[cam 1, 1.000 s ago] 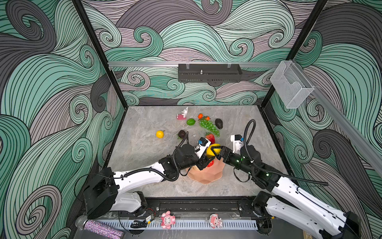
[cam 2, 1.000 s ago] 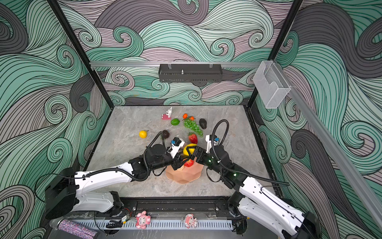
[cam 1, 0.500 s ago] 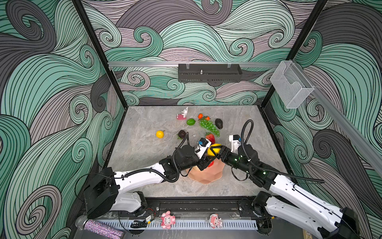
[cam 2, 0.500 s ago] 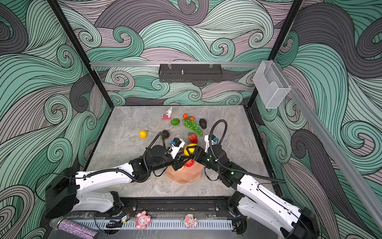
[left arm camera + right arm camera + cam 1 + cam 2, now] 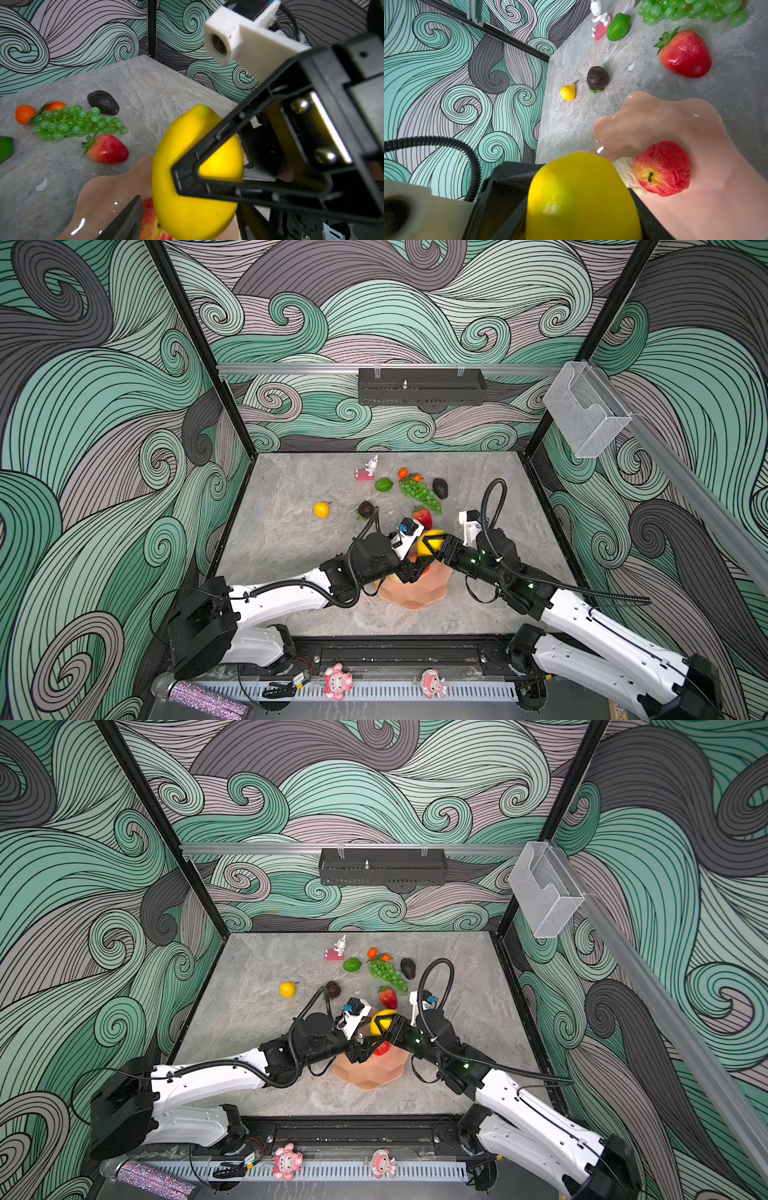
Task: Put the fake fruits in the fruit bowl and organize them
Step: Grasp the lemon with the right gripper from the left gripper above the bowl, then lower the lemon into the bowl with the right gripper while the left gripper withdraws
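A large yellow lemon point(image 5: 424, 545) point(image 5: 581, 197) hangs over the far rim of the salmon-pink fruit bowl point(image 5: 419, 597) point(image 5: 695, 128). My right gripper point(image 5: 432, 544) point(image 5: 388, 1027) is shut on it; its black fingers point(image 5: 187, 176) clasp the lemon's side. My left gripper point(image 5: 415, 568) point(image 5: 365, 1048) is open just beside and below the lemon, its finger point(image 5: 124, 220) standing off the fruit. Inside the bowl lie a red apple point(image 5: 662, 168) and a cream piece point(image 5: 625, 168). Just beyond the bowl a strawberry point(image 5: 423, 517) rests on the table.
Farther back lie green grapes point(image 5: 419, 491), a dark avocado point(image 5: 440, 487), a lime point(image 5: 383, 484), small oranges point(image 5: 402, 472), a dark round fruit point(image 5: 365, 509) and a small yellow fruit point(image 5: 321, 509). A rabbit figurine point(image 5: 368, 469) stands near the back wall.
My right gripper has closed on the lemon over the bowl. My left gripper has opened and let go of it. Both arms stayed nearly in place.
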Motion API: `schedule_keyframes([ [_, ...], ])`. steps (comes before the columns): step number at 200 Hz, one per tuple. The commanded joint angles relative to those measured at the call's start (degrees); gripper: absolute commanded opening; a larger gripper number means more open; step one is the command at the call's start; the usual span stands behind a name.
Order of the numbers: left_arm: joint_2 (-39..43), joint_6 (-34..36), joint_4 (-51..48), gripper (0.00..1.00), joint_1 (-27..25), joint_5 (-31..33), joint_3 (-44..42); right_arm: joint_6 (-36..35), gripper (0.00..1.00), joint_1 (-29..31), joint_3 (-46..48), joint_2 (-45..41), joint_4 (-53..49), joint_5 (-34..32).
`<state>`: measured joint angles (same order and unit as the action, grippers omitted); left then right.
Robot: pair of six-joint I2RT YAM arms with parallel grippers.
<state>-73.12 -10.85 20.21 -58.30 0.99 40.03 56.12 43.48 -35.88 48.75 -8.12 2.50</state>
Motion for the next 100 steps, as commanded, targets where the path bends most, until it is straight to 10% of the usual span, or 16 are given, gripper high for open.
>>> schedule_keyframes([
  [1,4.24,-2.15,-1.39,0.81,-0.27,7.33,-1.28,-6.16,0.58,0.28,-3.15,1.30,-4.51,-4.68],
  [100,21.57,-10.75,-21.22,0.91,6.01,34.17,-8.83,-32.54,0.62,1.25,-16.99,20.09,-15.05,-8.34],
])
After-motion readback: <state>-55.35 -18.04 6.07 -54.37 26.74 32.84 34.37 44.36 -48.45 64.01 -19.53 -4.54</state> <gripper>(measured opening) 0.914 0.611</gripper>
